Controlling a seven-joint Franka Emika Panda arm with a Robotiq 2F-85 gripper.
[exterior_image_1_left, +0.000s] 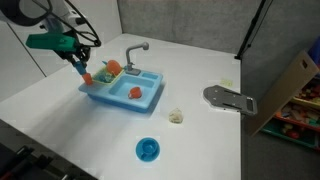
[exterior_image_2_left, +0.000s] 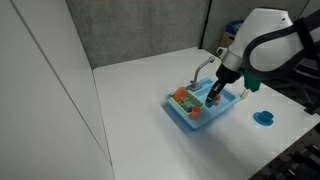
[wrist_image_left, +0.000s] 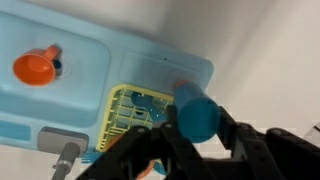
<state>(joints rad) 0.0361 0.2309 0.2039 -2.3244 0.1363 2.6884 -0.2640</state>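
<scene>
My gripper (exterior_image_1_left: 80, 62) is shut on a blue cylinder (wrist_image_left: 195, 115) and holds it upright-tilted over the end of a blue toy sink (exterior_image_1_left: 150, 100). In the wrist view the cylinder hangs above the sink's yellow drying rack (wrist_image_left: 125, 112). An orange object (wrist_image_left: 35, 68) lies in the basin, also seen in an exterior view (exterior_image_1_left: 135, 92). Orange and red items (exterior_image_1_left: 110, 68) sit on the rack side. In an exterior view the gripper (exterior_image_2_left: 214, 97) is right above the sink (exterior_image_2_left: 222, 116).
A grey faucet (exterior_image_1_left: 135, 50) rises at the sink's back. On the white table lie a blue round dish (exterior_image_1_left: 148, 150), a small pale object (exterior_image_1_left: 176, 117) and a grey flat piece (exterior_image_1_left: 228, 98). A cardboard box (exterior_image_1_left: 290, 85) stands past the table's edge.
</scene>
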